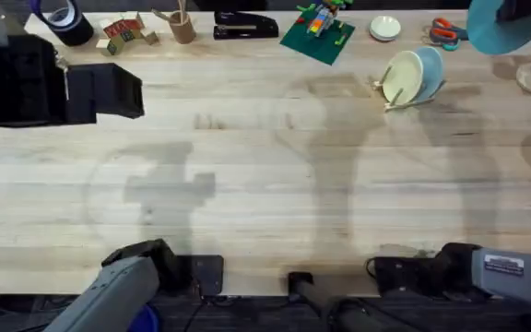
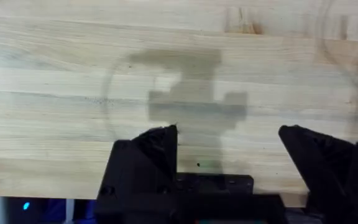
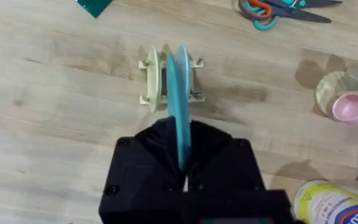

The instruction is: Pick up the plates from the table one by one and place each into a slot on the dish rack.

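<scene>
My right gripper (image 3: 183, 158) is shut on a turquoise-blue plate (image 3: 182, 106), holding it on edge in the air above the dish rack (image 3: 196, 63). In the overhead view this plate (image 1: 503, 26) looms large at the top right. The small light-wood dish rack (image 1: 393, 100) stands at the back right of the table (image 1: 265, 184). A cream plate (image 1: 402, 76) and a pale blue plate (image 1: 429, 72) stand upright in its slots. My left gripper (image 2: 229, 134) hangs open over bare wood at the left, with nothing between its fingers.
Along the back edge are a tape roll (image 1: 63, 18), toy blocks (image 1: 125, 32), a cup of sticks (image 1: 181, 26), a stapler (image 1: 245, 25), a green brick plate (image 1: 316, 35), a small white dish (image 1: 384, 28) and scissors (image 1: 444, 30). A pink cup (image 3: 350, 107) and a wipes canister (image 3: 334, 202) sit right of the rack.
</scene>
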### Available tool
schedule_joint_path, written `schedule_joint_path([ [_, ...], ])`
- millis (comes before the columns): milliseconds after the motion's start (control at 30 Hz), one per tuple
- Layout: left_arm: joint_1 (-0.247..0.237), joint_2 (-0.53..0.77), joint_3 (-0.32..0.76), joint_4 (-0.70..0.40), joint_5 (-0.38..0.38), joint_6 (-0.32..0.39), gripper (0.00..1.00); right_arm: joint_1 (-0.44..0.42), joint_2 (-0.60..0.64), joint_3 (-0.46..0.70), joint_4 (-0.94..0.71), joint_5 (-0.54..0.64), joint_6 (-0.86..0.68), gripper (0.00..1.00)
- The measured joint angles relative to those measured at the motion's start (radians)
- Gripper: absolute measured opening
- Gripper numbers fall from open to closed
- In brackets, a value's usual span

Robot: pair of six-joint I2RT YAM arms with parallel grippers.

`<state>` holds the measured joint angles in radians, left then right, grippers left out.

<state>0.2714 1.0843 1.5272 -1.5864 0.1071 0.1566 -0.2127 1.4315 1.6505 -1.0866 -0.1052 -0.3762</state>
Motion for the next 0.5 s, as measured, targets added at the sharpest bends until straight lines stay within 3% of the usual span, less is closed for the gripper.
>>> schedule_joint_path([
  [500,0.0,0.0,0.0,0.0,0.0,0.0,0.995,0.0,0.037,0.0,0.009,0.045,-0.002,0.047],
])
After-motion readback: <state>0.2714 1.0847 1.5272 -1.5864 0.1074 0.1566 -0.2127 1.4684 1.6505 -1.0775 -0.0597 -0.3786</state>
